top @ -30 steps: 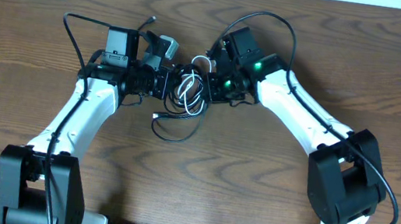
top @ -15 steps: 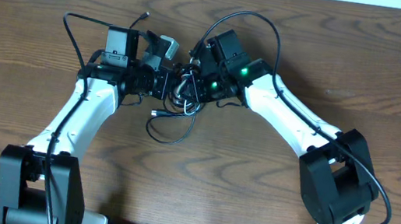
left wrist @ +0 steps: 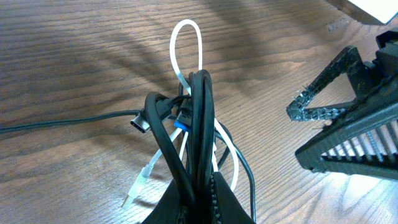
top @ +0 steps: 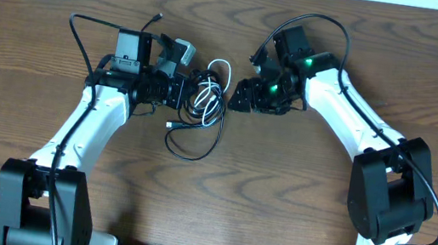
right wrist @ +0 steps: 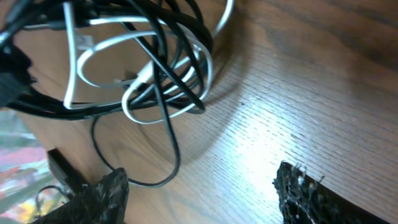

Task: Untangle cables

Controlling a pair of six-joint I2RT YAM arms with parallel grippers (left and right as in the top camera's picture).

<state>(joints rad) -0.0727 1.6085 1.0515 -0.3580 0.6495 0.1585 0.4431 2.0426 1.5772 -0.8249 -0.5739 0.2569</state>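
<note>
1. Your left gripper [left wrist: 198,202] is clamped tight on the cables [left wrist: 194,124], and black loops trail onto the table [top: 292,210].
2. Your right gripper [right wrist: 199,193] stands wide, holding nothing, just beside the bundle.
3. The white loop [left wrist: 186,43] seems threaded through the black strands.

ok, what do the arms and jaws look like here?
White link shells on left arm and right arm, black joint housings, thin black wires looping along each. The right wrist shows green lights. Black, rough-textured jaws; the right pair has a ribbed lattice.
</note>
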